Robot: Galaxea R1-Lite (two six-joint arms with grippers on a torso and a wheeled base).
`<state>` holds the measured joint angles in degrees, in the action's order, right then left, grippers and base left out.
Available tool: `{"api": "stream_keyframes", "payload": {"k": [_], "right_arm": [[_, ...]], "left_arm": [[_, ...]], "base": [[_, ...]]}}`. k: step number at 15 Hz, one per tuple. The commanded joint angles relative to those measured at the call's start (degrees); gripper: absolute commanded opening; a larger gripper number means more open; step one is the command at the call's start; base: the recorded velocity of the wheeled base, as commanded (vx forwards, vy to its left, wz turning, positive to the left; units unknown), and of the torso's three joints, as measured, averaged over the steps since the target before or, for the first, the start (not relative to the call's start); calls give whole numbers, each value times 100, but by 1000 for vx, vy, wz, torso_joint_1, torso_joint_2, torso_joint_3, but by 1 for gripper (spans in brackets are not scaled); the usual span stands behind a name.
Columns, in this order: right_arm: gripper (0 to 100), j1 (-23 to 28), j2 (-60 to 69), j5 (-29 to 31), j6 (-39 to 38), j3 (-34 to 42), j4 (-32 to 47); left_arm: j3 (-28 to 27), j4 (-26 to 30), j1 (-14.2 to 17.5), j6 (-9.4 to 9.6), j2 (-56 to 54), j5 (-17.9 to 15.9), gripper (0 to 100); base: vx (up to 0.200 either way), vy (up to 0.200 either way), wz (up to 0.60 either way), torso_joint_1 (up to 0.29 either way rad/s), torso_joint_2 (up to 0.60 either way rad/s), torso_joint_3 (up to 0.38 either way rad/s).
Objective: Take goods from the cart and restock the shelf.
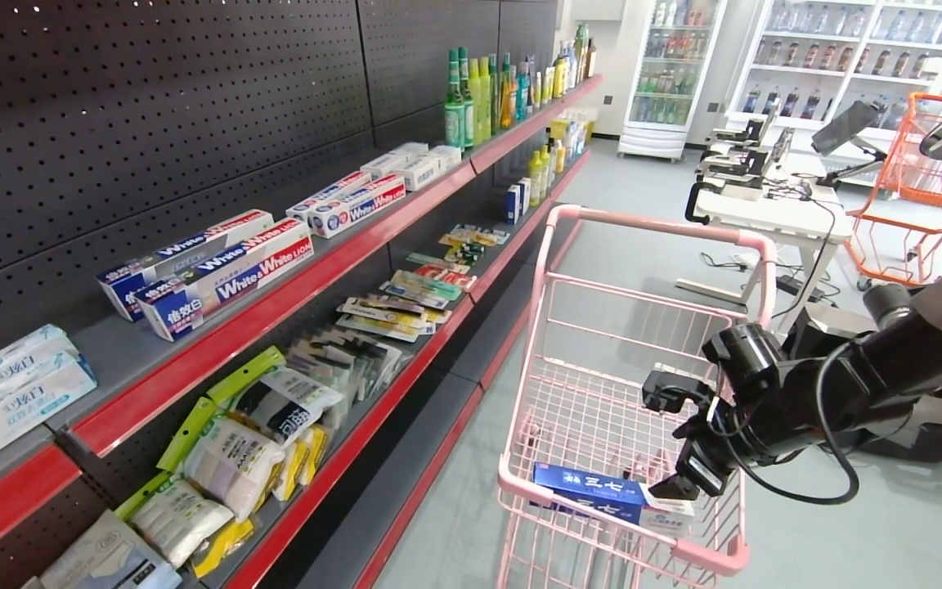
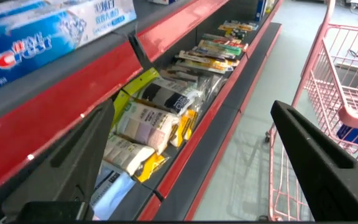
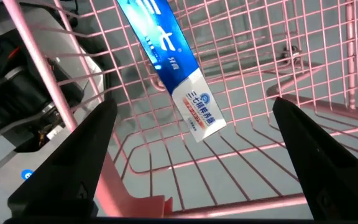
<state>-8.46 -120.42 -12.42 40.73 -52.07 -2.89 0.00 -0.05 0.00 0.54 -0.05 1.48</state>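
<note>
The right gripper (image 1: 675, 488) is hanging inside the pink cart (image 1: 651, 225). Its two fingers (image 3: 73, 162) are standing wide apart and gripping nothing. One blue toothpaste box (image 1: 594, 489) is lying on the wire floor just beyond the fingertips. It is slanting across the gap between them, with its white end nearest the tool. The cart's near rim is running close beneath the gripper, wire walls are rising on every side of it, and the basket is standing open above.

The left gripper (image 2: 192, 106) is also spread wide with nothing between its fingers. It is pointing along the shelf (image 1: 275, 311), with the cart off to its right. A strip of grey floor is running between the shelf base and the cart.

On the upper board two pairs of red-and-blue boxes (image 1: 217, 270) are lying end to end, with a stretch of grey board showing on the near side of them. Two pale blue boxes (image 1: 5, 384) are being cut off by the picture's edge. The white boxes (image 1: 414, 159) farther along are too small to count. On the board below, soft packets (image 2: 145, 124) are overlapping one another, so their number is hard to tell.

In the right wrist view the box's blue end is running out of the picture. In the head view the gripper is covering part of its white end.
</note>
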Motion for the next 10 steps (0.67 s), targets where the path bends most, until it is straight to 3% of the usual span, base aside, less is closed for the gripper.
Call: {"api": "stream_keyframes", "payload": {"k": [1,10], "right_arm": [[100,20,36,-67,137,21,-1],[100,310,36,-190,568,-120,-1]], "left_arm": [[0,-4,0,-1,5,2,100],[0,-4,0,-1,5,2,100]], "base": [[0,0,0,-193,437,251],[0,0,0,-211,503,288]]}}
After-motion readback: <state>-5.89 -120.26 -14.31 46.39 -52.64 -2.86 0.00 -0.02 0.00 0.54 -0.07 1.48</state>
